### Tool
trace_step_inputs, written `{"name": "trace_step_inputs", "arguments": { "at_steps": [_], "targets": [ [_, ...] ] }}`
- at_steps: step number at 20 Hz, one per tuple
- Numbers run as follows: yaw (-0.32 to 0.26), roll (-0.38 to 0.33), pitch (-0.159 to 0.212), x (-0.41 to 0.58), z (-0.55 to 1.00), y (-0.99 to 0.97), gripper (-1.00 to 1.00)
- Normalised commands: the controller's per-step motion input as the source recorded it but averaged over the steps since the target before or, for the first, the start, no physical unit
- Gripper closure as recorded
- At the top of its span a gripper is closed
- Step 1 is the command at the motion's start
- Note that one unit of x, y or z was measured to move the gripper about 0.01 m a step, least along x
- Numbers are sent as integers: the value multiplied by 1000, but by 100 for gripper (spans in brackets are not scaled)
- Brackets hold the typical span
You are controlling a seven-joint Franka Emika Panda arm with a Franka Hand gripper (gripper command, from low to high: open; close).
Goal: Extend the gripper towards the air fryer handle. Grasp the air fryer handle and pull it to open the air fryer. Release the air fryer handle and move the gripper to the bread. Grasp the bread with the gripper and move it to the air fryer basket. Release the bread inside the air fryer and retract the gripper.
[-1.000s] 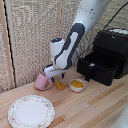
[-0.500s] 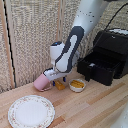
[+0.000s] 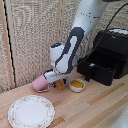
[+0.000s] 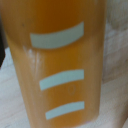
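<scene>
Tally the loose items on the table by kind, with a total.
Plate: 1
Pink cup: 1
Bowl: 1
Bread: 1
Air fryer: 1
Total: 5

The exterior view looks slightly down from beyond the wooden worktop [image 3: 95, 107], facing the reed-screen wall, taking in arm and air fryer [image 3: 111, 52]. The wrist view sits very close to the bread [image 4: 62, 65], which fills its frame; both views share that block [image 3: 60, 85].

It looked like a mock kitchen: a wooden table [image 3: 95, 107] held an air fryer [image 3: 111, 52], plate [image 3: 31, 111] and bowl [image 3: 77, 85], before a woven screen [image 3: 35, 35].
</scene>
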Motion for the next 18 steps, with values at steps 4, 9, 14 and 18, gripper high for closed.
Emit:
{"name": "trace_step_inputs", "arguments": {
  "at_steps": [4, 9, 14, 18],
  "targets": [
    [45, 26, 0, 44, -6, -4, 100],
    [1, 51, -3, -14, 163, 0, 100],
    [-65, 8, -2, -46, 831, 40, 100],
    [-47, 0, 29, 0, 999, 44, 100]
  ]
}}
